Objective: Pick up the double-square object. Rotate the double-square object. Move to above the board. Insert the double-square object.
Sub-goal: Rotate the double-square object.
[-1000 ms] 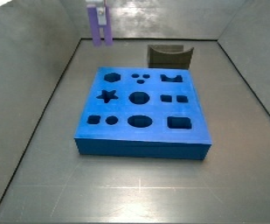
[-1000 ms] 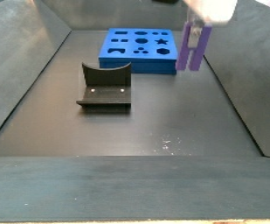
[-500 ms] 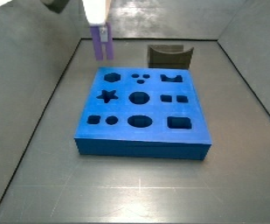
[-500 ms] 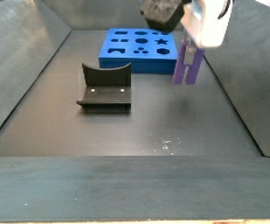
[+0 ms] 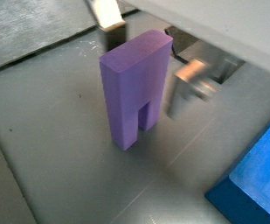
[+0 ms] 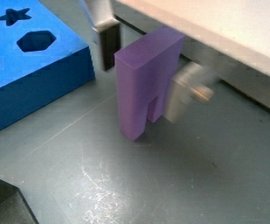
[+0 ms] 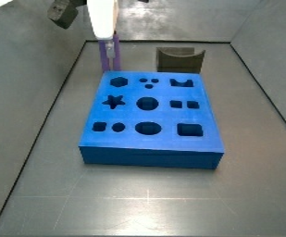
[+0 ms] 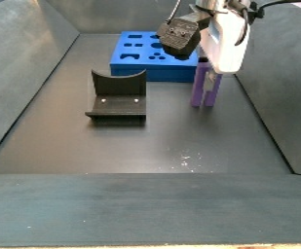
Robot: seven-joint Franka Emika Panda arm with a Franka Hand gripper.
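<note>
Lowered since the earlier frames, the double-square object [image 8: 206, 88] now stands upright with its lower end at or just above the floor, just beside the board [image 8: 153, 58] at the board's 4 o'clock in that side view. It is a matte, light purple elongated block [image 5: 135, 87] with a narrow slot cut up from its lower end [image 6: 147, 80]. The gripper [image 8: 219, 60] is wide open around its upper end; one silver finger [image 5: 196, 77] shows beside the block. The dark holder [image 8: 115, 99] sits well apart, at the block's 9 o'clock.
</note>
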